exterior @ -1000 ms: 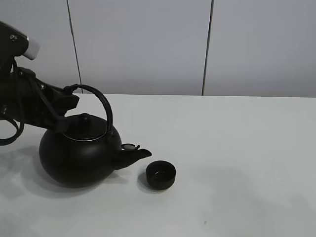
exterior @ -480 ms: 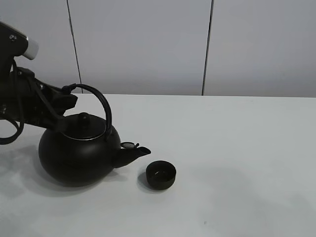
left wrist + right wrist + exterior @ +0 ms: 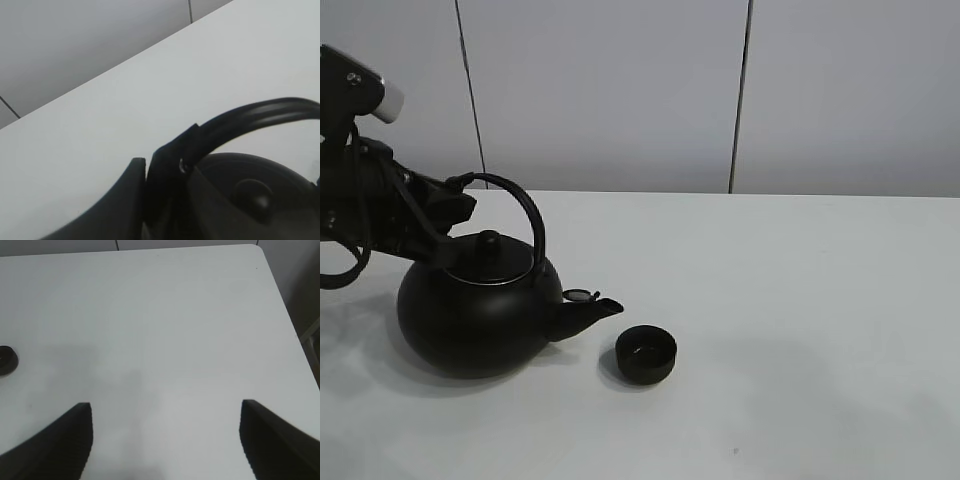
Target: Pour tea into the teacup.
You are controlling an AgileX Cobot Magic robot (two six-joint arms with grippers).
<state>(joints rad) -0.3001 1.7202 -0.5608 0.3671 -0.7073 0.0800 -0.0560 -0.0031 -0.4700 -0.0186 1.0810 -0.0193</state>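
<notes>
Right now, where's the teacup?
In the exterior high view the teacup stands on the white table, about midway across and toward the front. It is just right of the spout of the kettle and apart from it.

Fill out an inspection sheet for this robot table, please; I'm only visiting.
Surface: white table, plain.
Job's things: black kettle near upright, spout pointing toward the small black teacup, which stands apart from it.
Clutter: nothing seen.
Pincers: left pincer shut on the kettle's arched handle; right pincer open, holding nothing.
Cables: black cable looping under the left arm.
Surroundings: grey wall panels behind the table.
</notes>
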